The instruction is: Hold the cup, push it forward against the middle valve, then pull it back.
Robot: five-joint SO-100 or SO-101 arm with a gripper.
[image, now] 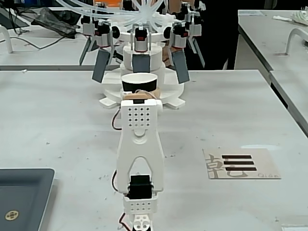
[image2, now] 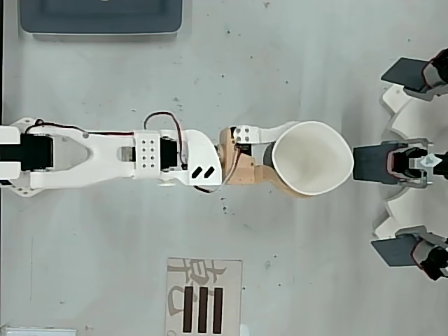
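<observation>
Centrally, one cup [image2: 311,157] sat gripped by gripper [image2: 280,157], fingers closed on its wall, rim squeezed oval in overhead view. Cup stood right at middle valve [image2: 369,163], no gap visible. Three grey paddles counted: middle valve plus two slanted paddles [image: 101,65] [image: 180,66] flanking cup. One white arm [image: 139,139] reached to cup. One printed card [image: 240,163] and one dark tray [image: 21,197] lay well apart from cup.

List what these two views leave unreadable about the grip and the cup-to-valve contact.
- Fingers: the white arm head hides them in the fixed view; the black-walled white paper cup covers them overhead.
- Contact with the upright grey rectangular middle valve paddle: any overhead gap too slim to judge.
</observation>
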